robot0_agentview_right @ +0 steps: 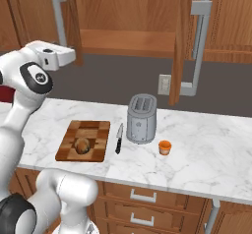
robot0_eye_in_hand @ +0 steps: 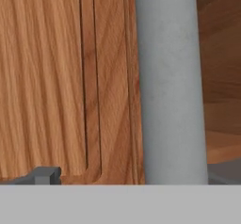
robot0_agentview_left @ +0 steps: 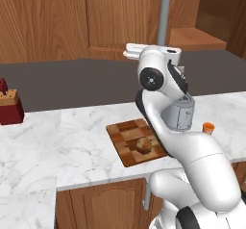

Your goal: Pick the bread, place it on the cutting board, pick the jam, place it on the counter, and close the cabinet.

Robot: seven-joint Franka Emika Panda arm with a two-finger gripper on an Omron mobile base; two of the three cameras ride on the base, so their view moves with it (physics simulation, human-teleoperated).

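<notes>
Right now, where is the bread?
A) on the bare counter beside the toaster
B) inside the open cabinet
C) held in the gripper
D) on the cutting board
D: the bread sits on the cutting board, left of the knife and the toaster; the left base view shows the same, and the jam stands apart on the counter.

arm: we see it raised, elbow bent
gripper (robot0_agentview_right: 63, 56): held high, level; we cannot tell the jaws' state
</notes>
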